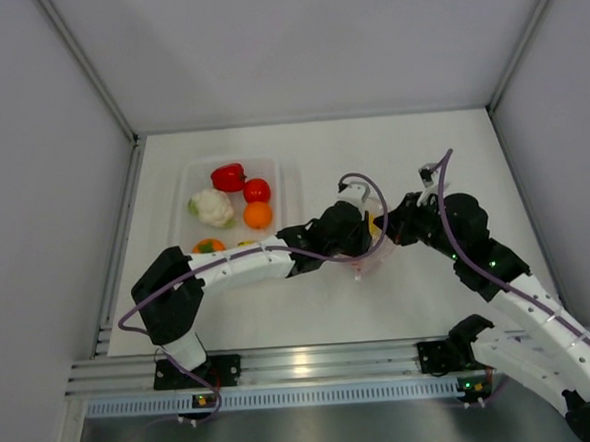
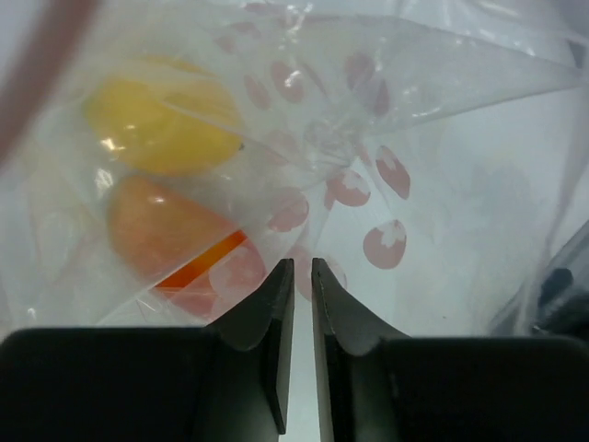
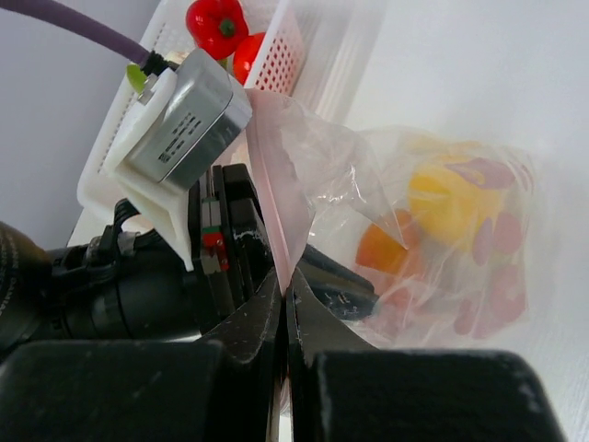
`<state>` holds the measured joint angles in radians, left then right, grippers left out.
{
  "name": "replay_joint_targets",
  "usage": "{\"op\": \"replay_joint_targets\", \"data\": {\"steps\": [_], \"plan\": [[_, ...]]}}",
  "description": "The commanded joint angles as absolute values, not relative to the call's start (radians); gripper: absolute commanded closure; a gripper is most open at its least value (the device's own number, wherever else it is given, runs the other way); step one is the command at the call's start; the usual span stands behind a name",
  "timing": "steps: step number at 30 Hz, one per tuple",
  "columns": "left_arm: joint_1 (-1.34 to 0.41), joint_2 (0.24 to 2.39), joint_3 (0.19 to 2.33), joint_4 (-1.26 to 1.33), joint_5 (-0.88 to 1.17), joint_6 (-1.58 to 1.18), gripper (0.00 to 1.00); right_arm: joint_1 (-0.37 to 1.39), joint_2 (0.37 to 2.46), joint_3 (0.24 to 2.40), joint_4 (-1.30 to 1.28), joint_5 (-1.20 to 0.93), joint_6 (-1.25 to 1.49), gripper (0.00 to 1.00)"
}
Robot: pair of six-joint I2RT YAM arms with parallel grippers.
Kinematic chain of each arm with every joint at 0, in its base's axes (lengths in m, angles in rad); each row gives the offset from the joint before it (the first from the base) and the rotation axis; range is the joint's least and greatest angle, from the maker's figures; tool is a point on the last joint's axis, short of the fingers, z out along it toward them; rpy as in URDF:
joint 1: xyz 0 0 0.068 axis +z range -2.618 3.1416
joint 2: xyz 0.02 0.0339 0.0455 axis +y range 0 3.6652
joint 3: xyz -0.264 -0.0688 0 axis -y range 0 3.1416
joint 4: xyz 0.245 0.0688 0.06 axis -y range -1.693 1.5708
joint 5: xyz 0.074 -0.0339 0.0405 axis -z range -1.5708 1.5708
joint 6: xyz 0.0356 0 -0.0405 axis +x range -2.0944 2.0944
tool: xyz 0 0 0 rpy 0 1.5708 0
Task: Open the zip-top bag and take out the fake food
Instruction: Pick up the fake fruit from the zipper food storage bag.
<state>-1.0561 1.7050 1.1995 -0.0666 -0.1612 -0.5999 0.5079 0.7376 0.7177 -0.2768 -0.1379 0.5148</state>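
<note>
The zip-top bag (image 1: 370, 259) is at mid-table, where both grippers meet. My right gripper (image 3: 287, 276) is shut on the bag's pink zip strip (image 3: 272, 184), holding the mouth edge up. Through the clear film (image 3: 414, 175) I see fake food inside: a yellow lemon (image 3: 446, 198) and an orange piece (image 3: 382, 247). My left gripper (image 2: 302, 262) stands with a narrow gap between its jaws, tips right at the bag's film (image 2: 414, 138), nothing visibly pinched. The lemon (image 2: 161, 124) and orange piece (image 2: 156, 226) lie just ahead of it, to the left.
A clear rectangular tray (image 1: 187, 172) at the back left holds a red pepper (image 1: 228, 176), a tomato (image 1: 257, 190), a cauliflower (image 1: 212, 207), an orange (image 1: 258, 215) and a persimmon (image 1: 208, 245). White walls enclose the table on three sides.
</note>
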Motion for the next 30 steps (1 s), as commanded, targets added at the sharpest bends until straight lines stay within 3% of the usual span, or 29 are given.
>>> {"op": "replay_joint_targets", "data": {"steps": [1,4,12,16,30], "plan": [[-1.077,1.692,1.177,0.038,-0.123,-0.580,0.83,0.503,0.749,0.752,-0.219,-0.113,0.531,1.00],[-1.101,1.683,1.144,0.119,-0.106,-0.514,0.90,0.503,0.765,0.778,-0.230,-0.110,0.529,1.00],[-1.192,1.667,1.036,0.385,-0.134,-0.301,0.89,0.479,0.769,0.804,-0.210,-0.182,0.540,1.00],[-1.192,1.687,0.989,0.477,-0.101,-0.215,1.00,0.476,0.733,0.810,-0.212,-0.202,0.529,1.00],[-1.193,1.674,0.825,0.584,0.068,-0.112,1.00,0.439,0.787,0.909,-0.301,-0.196,0.295,1.00]]}}
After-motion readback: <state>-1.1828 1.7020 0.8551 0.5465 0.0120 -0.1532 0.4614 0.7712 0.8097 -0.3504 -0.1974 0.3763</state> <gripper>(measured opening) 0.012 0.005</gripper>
